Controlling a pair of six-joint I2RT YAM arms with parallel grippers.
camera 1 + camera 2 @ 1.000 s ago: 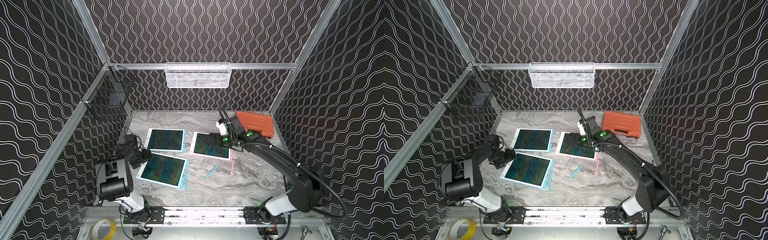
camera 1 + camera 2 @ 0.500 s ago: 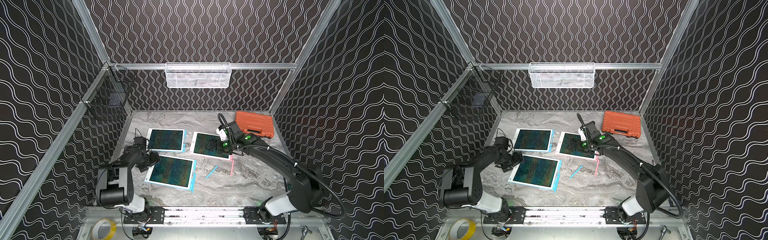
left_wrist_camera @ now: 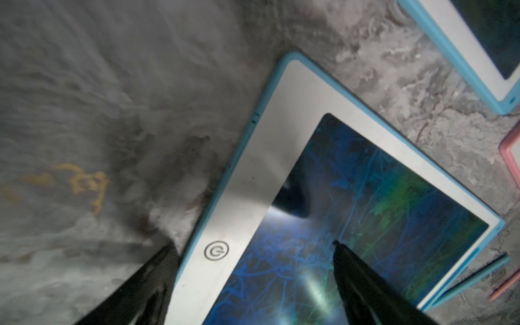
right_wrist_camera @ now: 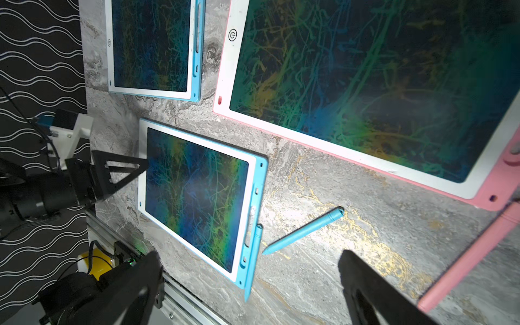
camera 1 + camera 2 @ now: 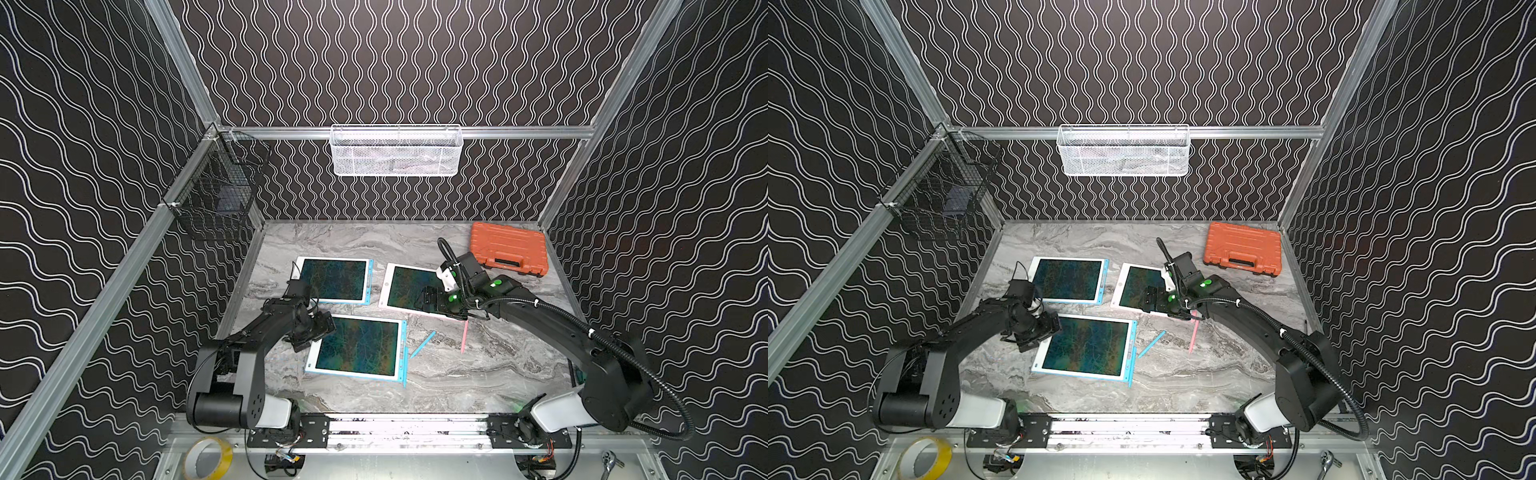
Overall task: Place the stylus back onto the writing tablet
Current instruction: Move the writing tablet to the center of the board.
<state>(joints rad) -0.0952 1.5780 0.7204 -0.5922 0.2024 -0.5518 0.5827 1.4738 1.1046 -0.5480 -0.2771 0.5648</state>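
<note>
Left jaws: spread wide, empty, straddling left edge of near blue tablet point(image 5: 357, 347). Right jaws: spread wide, empty, over pink tablet point(image 5: 405, 286). Loose blue stylus point(image 5: 422, 344) flat on bench point(image 5: 478, 374), just beside near tablet's right edge, between it and pink stylus point(image 5: 464, 336). Second blue stylus point(image 4: 253, 259) lying along that same edge.

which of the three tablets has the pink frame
The right tablet, nearest the orange case, beneath the right gripper: its frame is pink; the far-left tablet and the near tablet are framed blue.
</note>
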